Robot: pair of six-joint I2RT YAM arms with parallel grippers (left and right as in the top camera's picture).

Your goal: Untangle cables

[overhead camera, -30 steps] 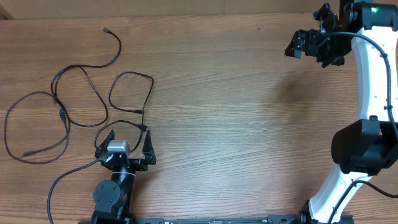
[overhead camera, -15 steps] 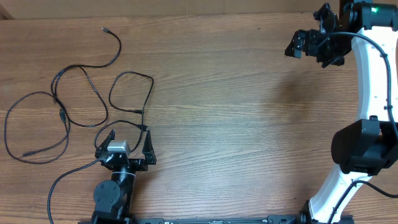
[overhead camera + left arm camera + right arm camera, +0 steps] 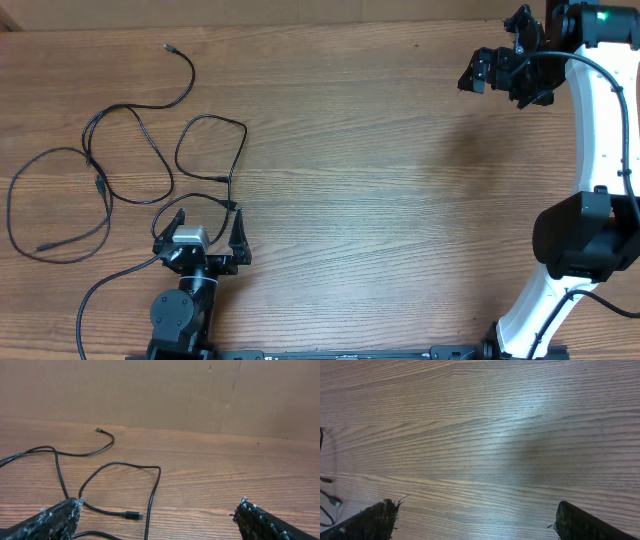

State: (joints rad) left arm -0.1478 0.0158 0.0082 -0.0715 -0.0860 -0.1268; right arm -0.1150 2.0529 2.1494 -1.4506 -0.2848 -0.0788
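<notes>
The left gripper (image 3: pixel 198 222) sits at the lower left of the overhead frame with its jaws spread wide and nothing between them, and its wrist view shows only bare wood and cord ahead. The right gripper (image 3: pixel 497 68) hangs at the upper right, likewise released and empty, well apart from the work. Nothing has changed over the last second: both arms hold the same pose and the cables (image 3: pixel 97 184) lie exactly as they did. For the task this suggests no untangling has begun, or a pause before a reach. The cables sprawl over the left part of the desk (image 3: pixel 380 200) in several crossing loops. One plug end (image 3: pixel 167 46) trails off toward the upper left, and the nearest loop lies just beyond the left gripper's tips. No container of any kind is in view; the cords rest directly on the wood.
</notes>
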